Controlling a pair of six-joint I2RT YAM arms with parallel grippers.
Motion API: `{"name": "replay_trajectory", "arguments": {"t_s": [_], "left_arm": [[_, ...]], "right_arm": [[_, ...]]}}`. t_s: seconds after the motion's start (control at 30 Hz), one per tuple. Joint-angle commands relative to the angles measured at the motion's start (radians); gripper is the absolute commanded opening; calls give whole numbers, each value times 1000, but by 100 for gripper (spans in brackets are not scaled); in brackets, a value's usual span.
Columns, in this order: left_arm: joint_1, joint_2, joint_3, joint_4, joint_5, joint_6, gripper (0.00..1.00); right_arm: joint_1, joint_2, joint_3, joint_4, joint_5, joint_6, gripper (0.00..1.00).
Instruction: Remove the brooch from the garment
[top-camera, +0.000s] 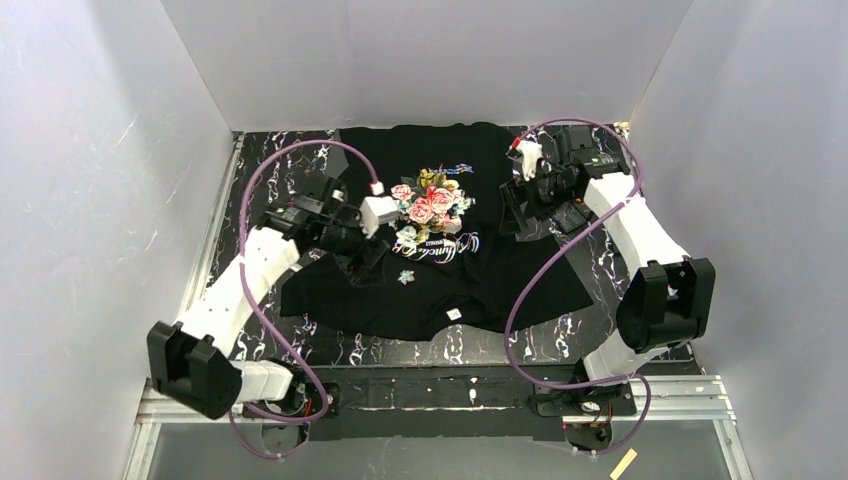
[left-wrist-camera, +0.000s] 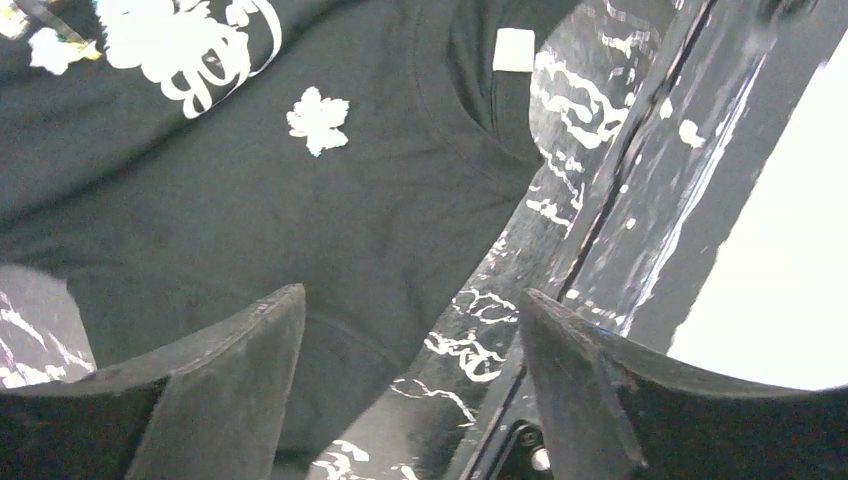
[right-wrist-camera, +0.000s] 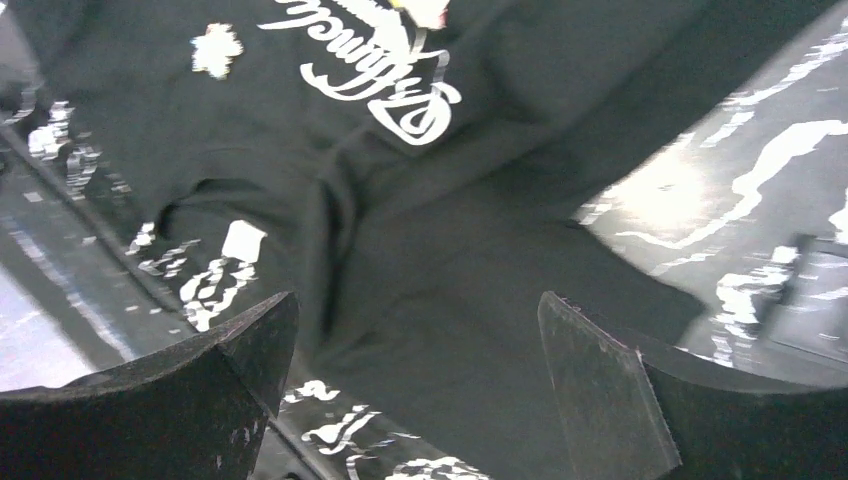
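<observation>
The black T-shirt (top-camera: 500, 280) lies flat on the table, with its pink rose print (top-camera: 430, 205), white cursive lettering and white neck label (top-camera: 453, 314) facing up. The brooch (top-camera: 405, 277), a small pale leaf shape, sits on the shirt below the lettering. It also shows in the left wrist view (left-wrist-camera: 318, 121) and the right wrist view (right-wrist-camera: 216, 48). My left gripper (top-camera: 362, 262) is open and empty above the shirt's left edge, just left of the brooch (left-wrist-camera: 410, 300). My right gripper (top-camera: 512, 212) is open and empty above the shirt's right side (right-wrist-camera: 417, 300).
The tabletop (top-camera: 590, 270) is black with white marbling. White walls close in the left, back and right. Purple cables (top-camera: 250, 200) loop over both arms. A metal rail (top-camera: 450, 395) runs along the near edge by the arm bases.
</observation>
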Motion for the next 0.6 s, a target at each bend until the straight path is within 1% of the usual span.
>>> {"name": "replay_trajectory", "arguments": {"t_s": [0.0, 0.07, 0.17, 0.2, 0.27, 0.4, 0.5, 0.57], "left_arm": [[-117, 91, -21, 29, -83, 128, 69], [-149, 134, -23, 61, -131, 116, 61], [-189, 159, -66, 159, -198, 83, 57], [-206, 167, -82, 192, -238, 71, 56], [-235, 194, -95, 217, -265, 49, 55], [-290, 247, -112, 272, -335, 50, 55], [-296, 305, -79, 281, -366, 20, 54], [-298, 335, -59, 291, -364, 18, 52]], "right_arm": [[17, 13, -59, -36, -179, 98, 98], [17, 28, -67, -67, -189, 68, 98], [17, 40, -76, -78, -182, 39, 98], [17, 46, -76, -75, -179, 36, 98], [17, 49, -78, -76, -167, 20, 98], [17, 50, -74, -81, -153, -12, 98], [16, 56, -82, -96, -174, -44, 98], [16, 77, -79, -125, -199, -74, 96]]}}
